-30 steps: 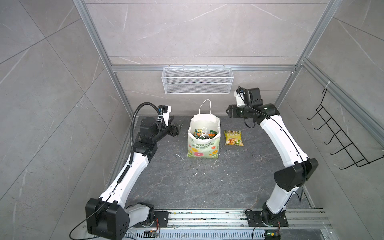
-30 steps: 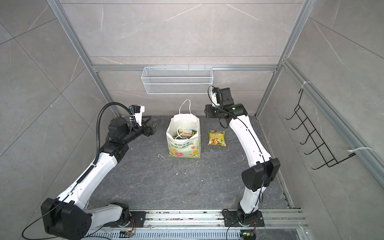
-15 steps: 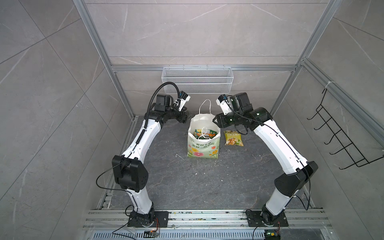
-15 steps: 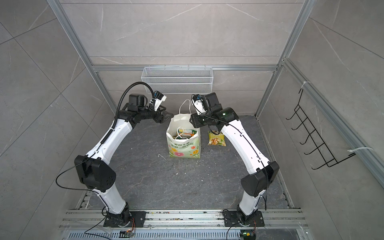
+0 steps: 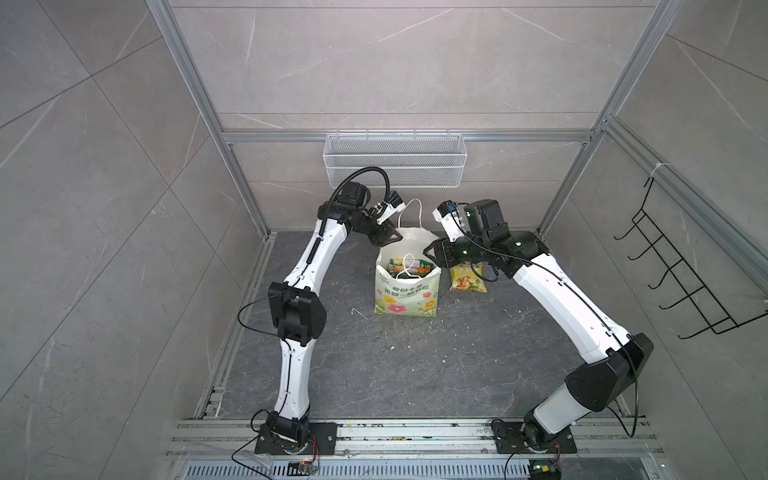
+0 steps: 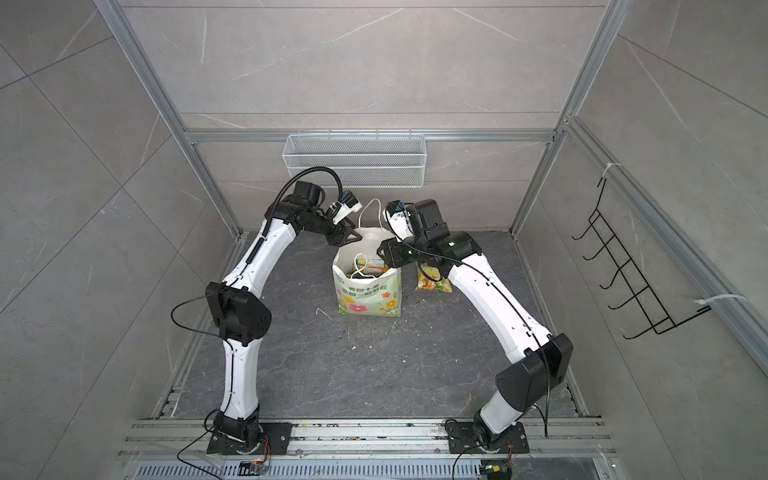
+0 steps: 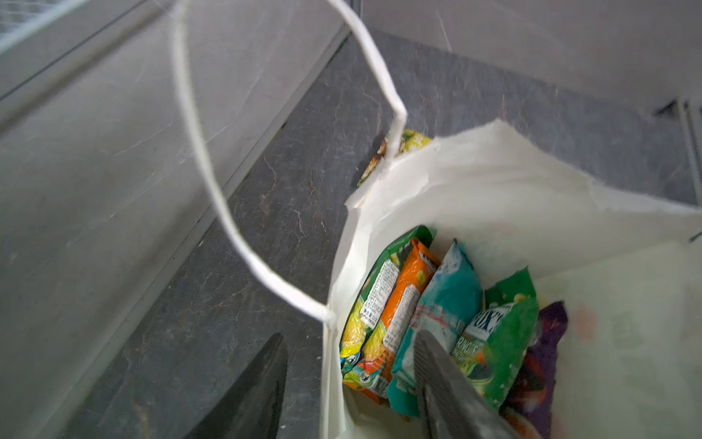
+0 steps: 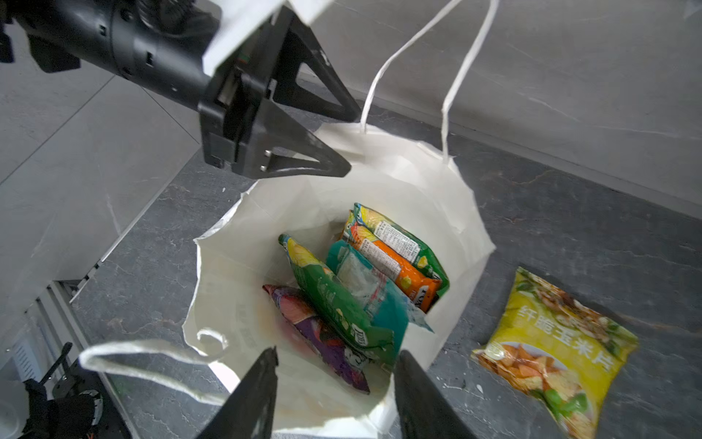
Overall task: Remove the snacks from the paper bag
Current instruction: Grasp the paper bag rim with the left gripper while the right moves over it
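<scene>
In both top views the bag [image 5: 407, 291] stood upright on the tabletop [image 5: 415, 365], mouth open, with both arms crowding its rim. The left fingers [image 5: 388, 237] were at the far left corner and the right fingers [image 5: 434, 251] at the right edge. One chip bag [image 5: 467, 280] lay flat just beside the bag, already out.

In the left wrist view, the left fingers [image 7: 440, 380] stood apart and straddled the bag's wall [image 7: 494, 197]. One was outside and one inside over the snacks [image 7: 437, 304], gripping nothing. They looked set to pinch the wall and steady the bag.

In the right wrist view, the right fingers [image 8: 418, 391] hung part open and empty above the near rim. Five packets of snacks [image 8: 361, 285] stood on edge in the bag, below and just beyond the tips. That looked like the picking side, lined up over the green and purple packets.
</scene>
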Robot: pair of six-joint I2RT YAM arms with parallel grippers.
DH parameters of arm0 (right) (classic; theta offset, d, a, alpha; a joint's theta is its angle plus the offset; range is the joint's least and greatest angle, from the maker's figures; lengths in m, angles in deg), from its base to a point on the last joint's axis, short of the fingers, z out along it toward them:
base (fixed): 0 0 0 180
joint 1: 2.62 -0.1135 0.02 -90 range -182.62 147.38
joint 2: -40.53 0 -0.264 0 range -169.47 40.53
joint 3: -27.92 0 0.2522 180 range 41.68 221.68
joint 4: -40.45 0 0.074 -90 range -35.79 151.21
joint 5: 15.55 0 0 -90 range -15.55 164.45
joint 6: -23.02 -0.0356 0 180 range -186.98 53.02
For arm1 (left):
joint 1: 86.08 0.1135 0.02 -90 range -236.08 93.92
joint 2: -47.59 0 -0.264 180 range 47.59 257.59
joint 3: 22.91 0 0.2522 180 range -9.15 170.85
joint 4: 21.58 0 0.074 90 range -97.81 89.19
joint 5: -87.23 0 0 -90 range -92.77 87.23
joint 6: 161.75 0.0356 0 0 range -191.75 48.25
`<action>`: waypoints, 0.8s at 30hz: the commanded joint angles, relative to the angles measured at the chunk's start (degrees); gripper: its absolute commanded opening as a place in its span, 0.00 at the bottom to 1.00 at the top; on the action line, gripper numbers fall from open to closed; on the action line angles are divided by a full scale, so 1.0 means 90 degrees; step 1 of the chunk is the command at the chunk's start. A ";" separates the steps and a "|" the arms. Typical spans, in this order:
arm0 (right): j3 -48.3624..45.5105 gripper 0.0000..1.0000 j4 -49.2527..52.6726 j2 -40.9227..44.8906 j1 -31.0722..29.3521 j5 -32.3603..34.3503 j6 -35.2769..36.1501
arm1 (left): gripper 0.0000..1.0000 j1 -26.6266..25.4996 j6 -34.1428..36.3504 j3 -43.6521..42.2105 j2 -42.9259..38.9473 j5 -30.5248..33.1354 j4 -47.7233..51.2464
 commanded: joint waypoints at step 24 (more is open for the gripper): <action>0.0124 0.49 -0.0231 -0.0348 -0.0267 0.1053 -0.0620 | 0.00 -0.0031 -0.0033 -0.0340 -0.0663 0.0902 -0.1009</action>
